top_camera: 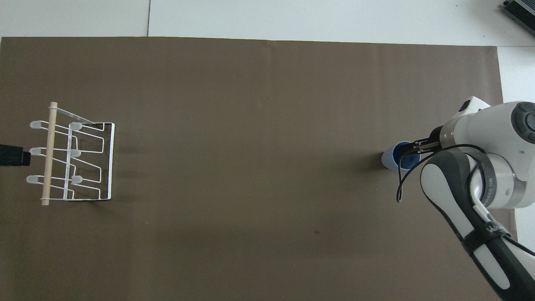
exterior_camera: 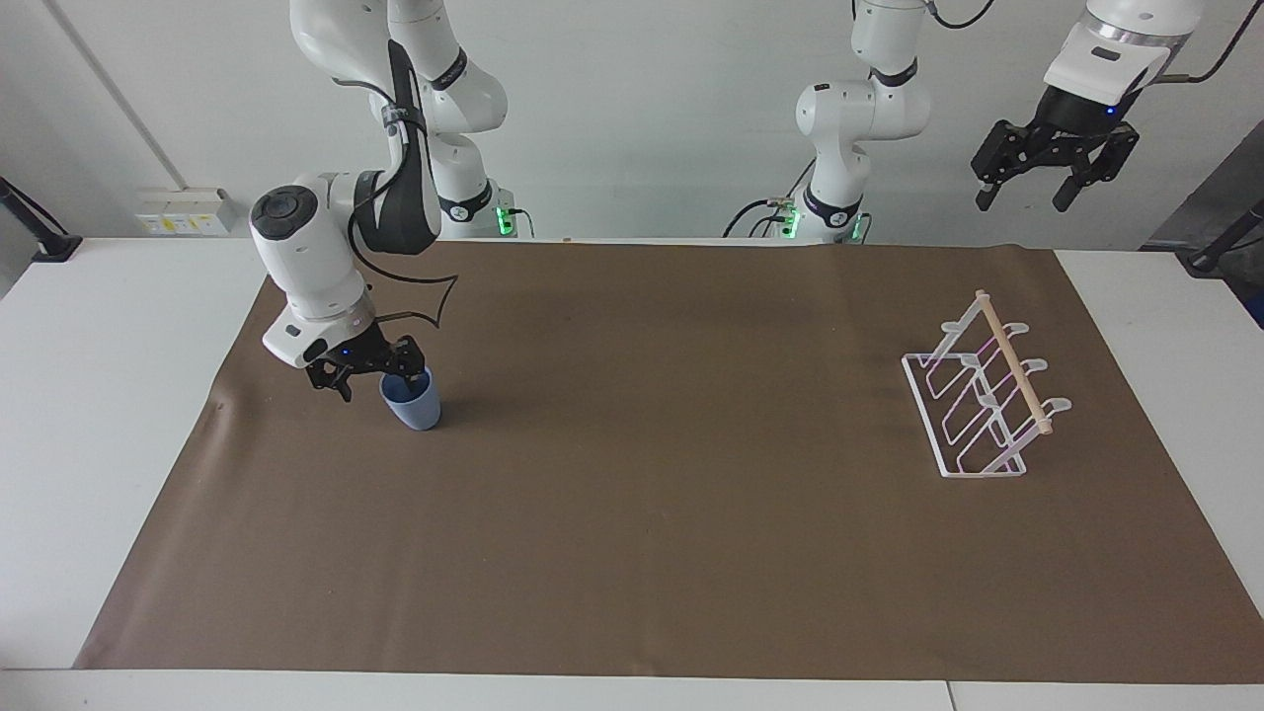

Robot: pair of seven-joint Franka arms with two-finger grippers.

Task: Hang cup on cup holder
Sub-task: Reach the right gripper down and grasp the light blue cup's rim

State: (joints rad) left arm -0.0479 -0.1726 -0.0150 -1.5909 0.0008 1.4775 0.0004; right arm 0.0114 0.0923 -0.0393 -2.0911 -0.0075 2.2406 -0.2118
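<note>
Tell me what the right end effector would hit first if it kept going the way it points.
The right end effector points almost straight down at the small light-blue plastic cup; it would probably meet its rim first.

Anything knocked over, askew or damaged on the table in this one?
Nothing stands out. The small light-blue plastic cup stands upright on the brown mat, with the right tool open at its rim. The white wire cup holder sits squarely, empty.

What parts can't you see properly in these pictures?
- Overhead view: the right gripper is hidden under its own arm, which also covers part of the cup.
- Overhead view: the left gripper is cut off by the picture's edge beside the cup holder.
- Facing view: whether the right gripper touches the cup is too small to tell.
</note>
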